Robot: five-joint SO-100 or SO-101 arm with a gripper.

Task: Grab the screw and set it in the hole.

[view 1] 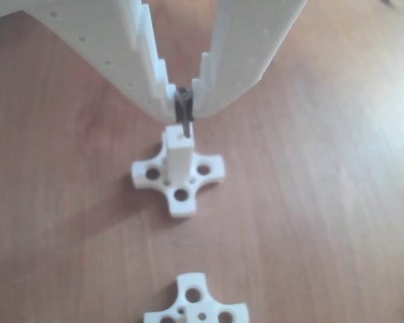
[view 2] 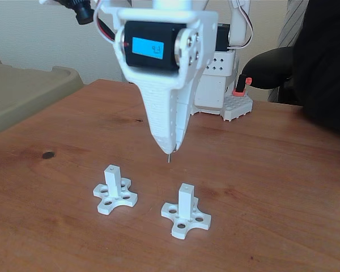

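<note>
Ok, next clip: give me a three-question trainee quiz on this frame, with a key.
1. True or false: the claw is shut on the screw.
2. How many white posts stand on the table? A) one B) two C) three
3. In the other view, where is the screw's tip relative to the near post?

Key:
1. True; its head is pinched between the fingertips, shaft pointing down.
2. B: the left post and right post in the fixed view.
3. It appears just above the post's top face, near the hole; whether it has entered cannot be told.
</note>
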